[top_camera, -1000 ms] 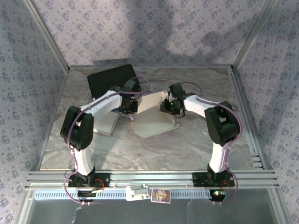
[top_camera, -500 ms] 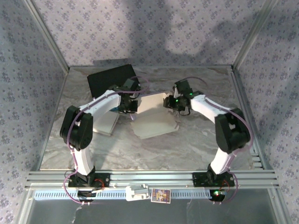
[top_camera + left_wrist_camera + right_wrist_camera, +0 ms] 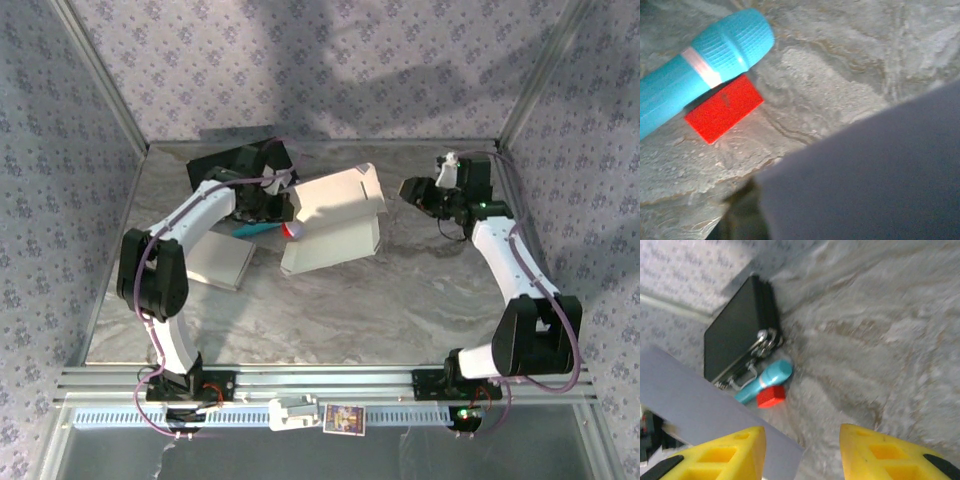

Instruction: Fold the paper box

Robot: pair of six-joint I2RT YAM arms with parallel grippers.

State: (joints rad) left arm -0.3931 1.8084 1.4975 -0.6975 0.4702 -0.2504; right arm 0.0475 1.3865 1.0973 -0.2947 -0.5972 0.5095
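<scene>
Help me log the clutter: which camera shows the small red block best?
Left wrist: the red block is large and sharp-edged, beside the teal cylinder. Right wrist shows it small, near the black case; top external gives just a red speck by the paper box.

One paper box (image 3: 335, 218), one black case (image 3: 212, 172), one red block (image 3: 724, 108).

No writing can be read anywhere; the small card's (image 3: 342, 418) print is too blurred.
</scene>
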